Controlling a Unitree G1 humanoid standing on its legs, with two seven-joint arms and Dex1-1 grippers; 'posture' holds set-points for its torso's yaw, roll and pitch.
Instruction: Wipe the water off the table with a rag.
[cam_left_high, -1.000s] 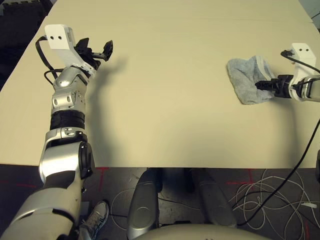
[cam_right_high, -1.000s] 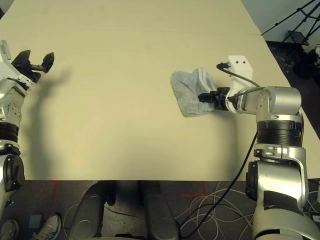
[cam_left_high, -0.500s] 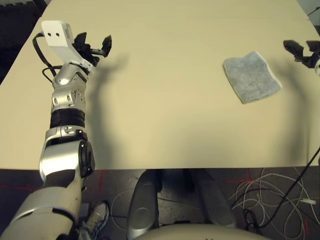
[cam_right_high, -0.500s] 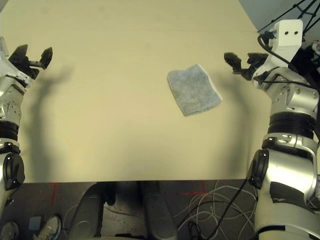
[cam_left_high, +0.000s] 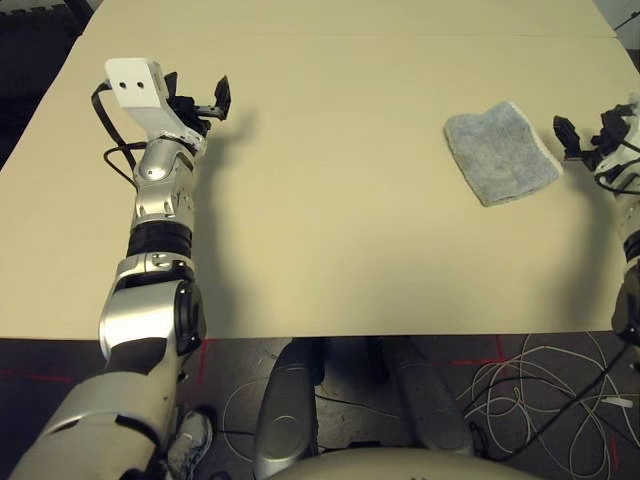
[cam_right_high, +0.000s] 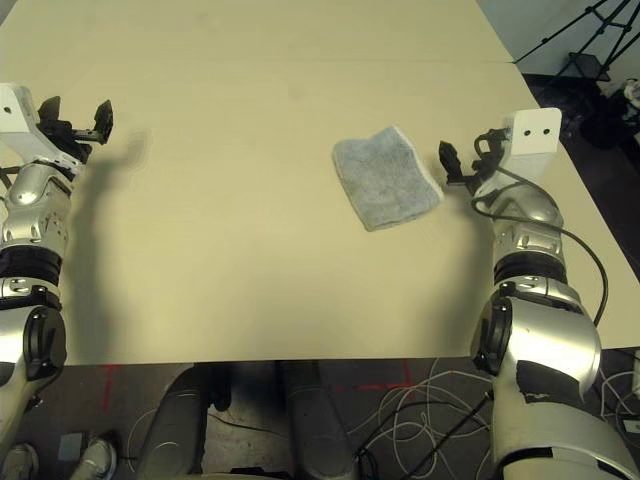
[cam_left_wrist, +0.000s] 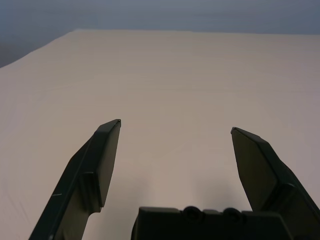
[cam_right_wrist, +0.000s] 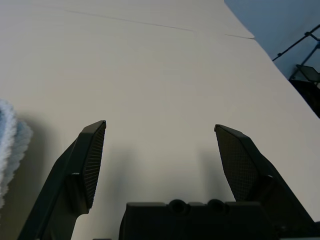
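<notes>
The grey rag (cam_left_high: 500, 152) lies flat and folded on the right part of the cream table (cam_left_high: 330, 200), whitish hem towards the right. My right gripper (cam_right_high: 463, 160) is open just to the right of the rag, apart from it, with nothing between its fingers. The rag's fluffy edge (cam_right_wrist: 7, 145) shows in the right wrist view, beside the open right gripper (cam_right_wrist: 160, 130). At the far left, my left gripper (cam_left_high: 205, 95) hangs open above bare tabletop, also seen as the left gripper (cam_left_wrist: 175, 127) in its wrist view. The water is out of view.
A faint seam (cam_right_high: 300, 60) crosses the far part of the table. The table's right edge (cam_right_high: 570, 170) runs close behind my right wrist. A black tripod (cam_right_high: 590, 50) stands off the back right. Cables (cam_left_high: 540, 390) lie on the floor past the front edge.
My right gripper, shut on the rag a second ago, let it go, lifted away, and now hovers open beside its right edge. The rag now lies flat. The left arm shifted slightly.
</notes>
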